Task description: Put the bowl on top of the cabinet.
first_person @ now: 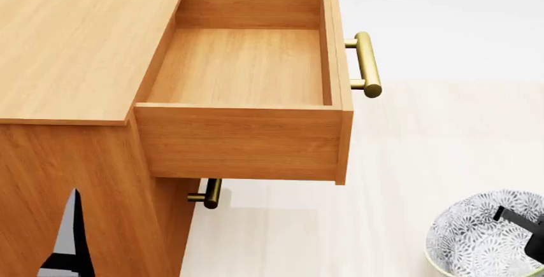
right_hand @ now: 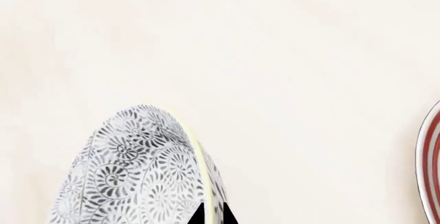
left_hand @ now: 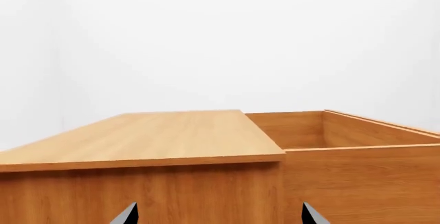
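Left gripper (left_hand: pixel 218 214) tips sit lowest in the left wrist view, 2 dark points well apart with nothing between them, so it is released, facing the cabinet (left_hand: pixel 144 188) side just under its flat top. Head view, left to right: left arm's dark finger (first_person: pixel 78 239) low against the cabinet side; cabinet top (first_person: pixel 81 41) bare; 1 drawer (first_person: pixel 242 67) pulled out to the right of the top, with brass bar handle (first_person: pixel 367 63) on its front; a 2nd brass handle (first_person: pixel 208 194) below that drawer. Bowl (first_person: pixel 485 239), white with black floral pattern, is right of the cabinet and lower than the drawer, over the pale floor (first_person: pixel 425 149). Right gripper (first_person: pixel 523 229) has 1 dark finger inside the bowl; right wrist view shows dark tips (right_hand: pixel 212 214) straddling the yellowish rim, grasping the bowl. Red-ringed plate (right_hand: pixel 429 167) edge shows beside the bowl in the right wrist view.
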Tool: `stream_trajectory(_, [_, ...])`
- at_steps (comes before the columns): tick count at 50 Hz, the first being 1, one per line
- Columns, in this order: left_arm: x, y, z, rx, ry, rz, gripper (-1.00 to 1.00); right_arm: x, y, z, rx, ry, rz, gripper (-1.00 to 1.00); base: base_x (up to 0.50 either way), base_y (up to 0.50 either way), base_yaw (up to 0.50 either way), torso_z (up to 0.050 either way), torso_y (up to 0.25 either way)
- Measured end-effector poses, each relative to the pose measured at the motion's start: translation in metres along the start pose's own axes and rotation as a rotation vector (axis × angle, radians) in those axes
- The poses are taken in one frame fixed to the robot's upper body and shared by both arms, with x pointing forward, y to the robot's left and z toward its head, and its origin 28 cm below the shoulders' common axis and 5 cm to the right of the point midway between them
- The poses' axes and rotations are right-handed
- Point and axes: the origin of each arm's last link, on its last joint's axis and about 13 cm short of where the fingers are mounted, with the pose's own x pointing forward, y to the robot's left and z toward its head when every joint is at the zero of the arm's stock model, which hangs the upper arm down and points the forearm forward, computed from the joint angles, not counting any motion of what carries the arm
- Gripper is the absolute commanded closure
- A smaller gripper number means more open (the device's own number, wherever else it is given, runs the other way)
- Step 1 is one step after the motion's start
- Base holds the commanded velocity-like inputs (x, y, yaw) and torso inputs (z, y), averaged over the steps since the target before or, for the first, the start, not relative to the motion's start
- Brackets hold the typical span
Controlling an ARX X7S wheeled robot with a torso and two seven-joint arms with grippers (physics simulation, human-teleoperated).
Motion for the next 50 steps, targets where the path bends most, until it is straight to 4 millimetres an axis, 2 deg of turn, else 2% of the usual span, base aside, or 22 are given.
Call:
stream_trajectory(27, [-0.001, 0.002, 0.008, -0.011, -0.019, 0.006, -1.0, -0.029, 0.021, 0.037, 0.001, -0.06, 0.04, 1.0, 0.0, 0.0, 0.0, 0.0, 0.0])
stream_trajectory(50, [-0.001, 0.004, 0.013, -0.018, -0.033, 0.01, -1.0, -0.081, 0.039, 0.101, 0.051, -0.188, 0.059, 1.0, 0.0, 0.0, 0.0, 0.0, 0.0])
